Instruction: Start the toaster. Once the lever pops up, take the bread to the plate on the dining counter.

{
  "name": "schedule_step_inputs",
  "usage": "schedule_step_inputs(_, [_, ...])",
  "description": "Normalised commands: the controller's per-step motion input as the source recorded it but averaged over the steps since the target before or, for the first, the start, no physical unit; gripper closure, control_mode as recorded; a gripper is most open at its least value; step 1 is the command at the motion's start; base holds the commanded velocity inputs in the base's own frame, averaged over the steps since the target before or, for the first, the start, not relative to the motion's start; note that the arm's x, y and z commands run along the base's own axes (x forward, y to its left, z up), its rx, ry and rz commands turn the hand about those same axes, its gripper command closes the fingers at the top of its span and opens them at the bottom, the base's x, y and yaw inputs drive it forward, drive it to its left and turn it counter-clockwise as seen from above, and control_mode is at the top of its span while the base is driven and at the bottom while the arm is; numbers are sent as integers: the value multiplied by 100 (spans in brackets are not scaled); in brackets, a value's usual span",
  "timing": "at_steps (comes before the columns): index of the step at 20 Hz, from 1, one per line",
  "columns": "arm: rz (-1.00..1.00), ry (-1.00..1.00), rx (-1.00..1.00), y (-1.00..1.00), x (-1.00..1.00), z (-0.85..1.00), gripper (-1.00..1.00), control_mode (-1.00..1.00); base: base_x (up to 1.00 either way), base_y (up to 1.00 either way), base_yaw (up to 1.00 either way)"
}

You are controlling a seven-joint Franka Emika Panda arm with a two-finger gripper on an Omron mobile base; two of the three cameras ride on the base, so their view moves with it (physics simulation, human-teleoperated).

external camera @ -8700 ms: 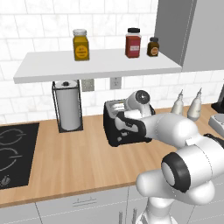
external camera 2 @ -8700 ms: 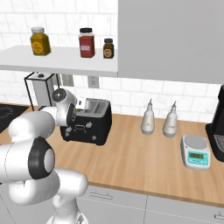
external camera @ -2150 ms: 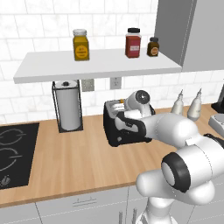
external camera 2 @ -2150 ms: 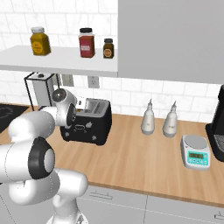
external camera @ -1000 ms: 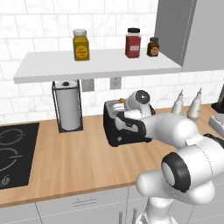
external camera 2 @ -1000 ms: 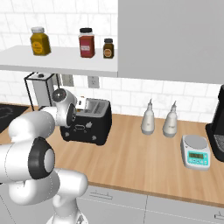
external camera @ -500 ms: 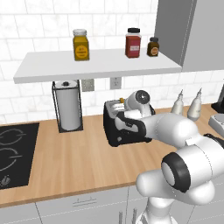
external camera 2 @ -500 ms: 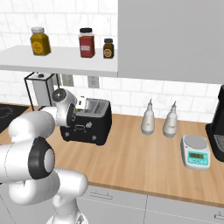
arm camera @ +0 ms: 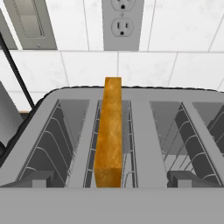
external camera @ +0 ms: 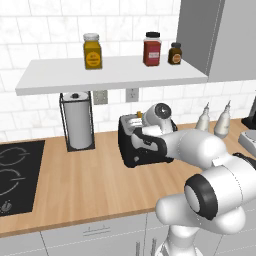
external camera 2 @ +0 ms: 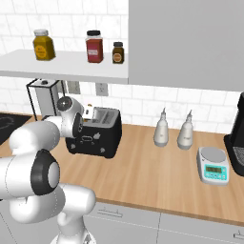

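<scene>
White tile wall — wood counter

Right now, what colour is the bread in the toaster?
Golden orange-brown bread, standing in the toaster; the hand view shows it best.

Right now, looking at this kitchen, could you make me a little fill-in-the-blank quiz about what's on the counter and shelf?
1. The bread stands upright in a slot of the ______.
2. The shelf above the counter holds ______ jars.
3. The paper towel roll stands between the toaster and the ______.
4. In the hand view, the wall behind the toaster carries an electrical ______.

Missing words: toaster; three; cooktop; outlet
</scene>
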Motion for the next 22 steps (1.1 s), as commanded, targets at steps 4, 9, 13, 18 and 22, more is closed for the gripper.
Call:
schedule_step_inputs(4, [0, 0, 0, 0, 0, 0, -100, -100, 0, 0, 0])
schedule_step_inputs(9, [0, 0, 0, 0, 0, 0, -100, -100, 0, 0, 0])
schedule_step_inputs(13, [0, 0, 0, 0, 0, 0, -100, -100, 0, 0, 0])
schedule_step_inputs(18, [0, 0, 0, 0, 0, 0, -100, -100, 0, 0, 0])
schedule_step_inputs(22, [0, 0, 0, 0, 0, 0, -100, -100, 0, 0, 0])
